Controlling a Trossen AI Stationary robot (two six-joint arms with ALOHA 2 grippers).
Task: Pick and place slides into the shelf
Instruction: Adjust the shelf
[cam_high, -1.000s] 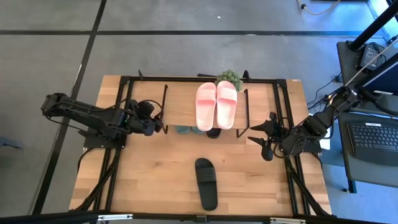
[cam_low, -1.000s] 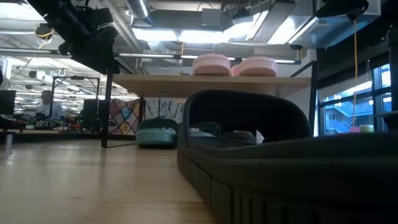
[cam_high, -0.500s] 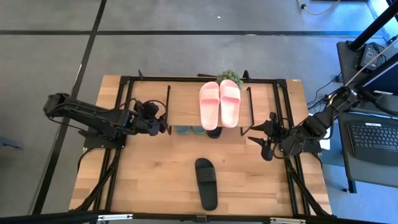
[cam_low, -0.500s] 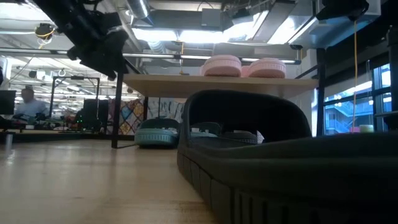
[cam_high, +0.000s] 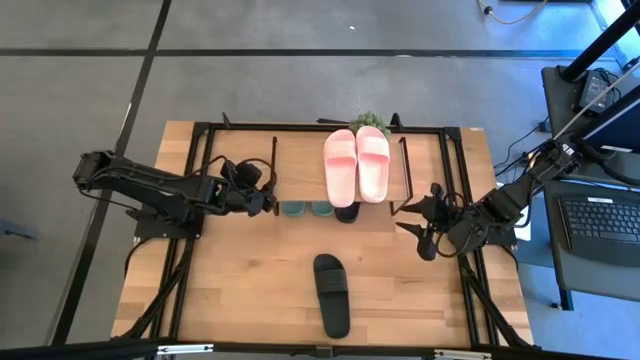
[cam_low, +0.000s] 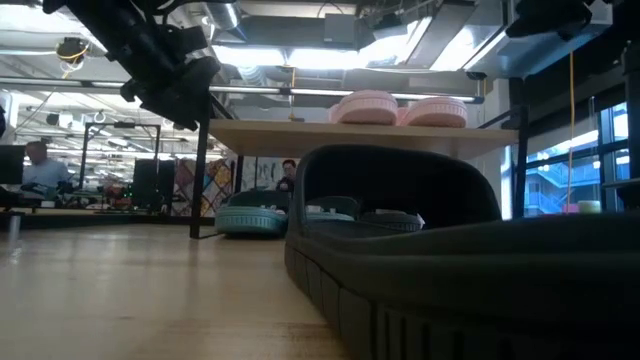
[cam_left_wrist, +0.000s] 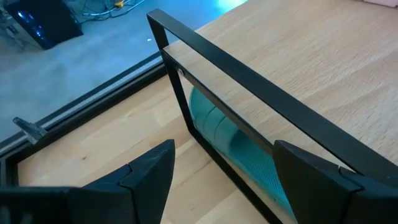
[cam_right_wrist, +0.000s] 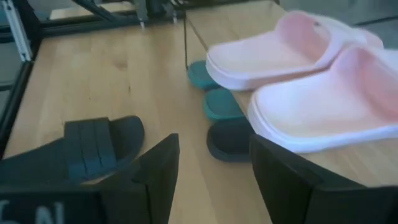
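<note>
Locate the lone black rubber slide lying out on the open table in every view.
High view: black rubber slide, low centre, on bare table.
Low view: fills the foreground.
Left wrist view: not in it.
Right wrist view: at the left, beside the tool's fingers.
Shared landmark: the pale pink slide pair on the wooden shelf top.

1. A robotics lab or workshop inside an open-plan industrial office.
2. The low view shows exposed ceiling ducts (cam_low: 240, 20) and strip lights overhead, with a person at a desk (cam_low: 37, 165) at 9 o'clock.
3. The high view shows a grey concrete floor (cam_high: 300, 90) and a laptop (cam_high: 600, 225) at 3 o'clock beside the wooden table (cam_high: 250, 290).
</note>
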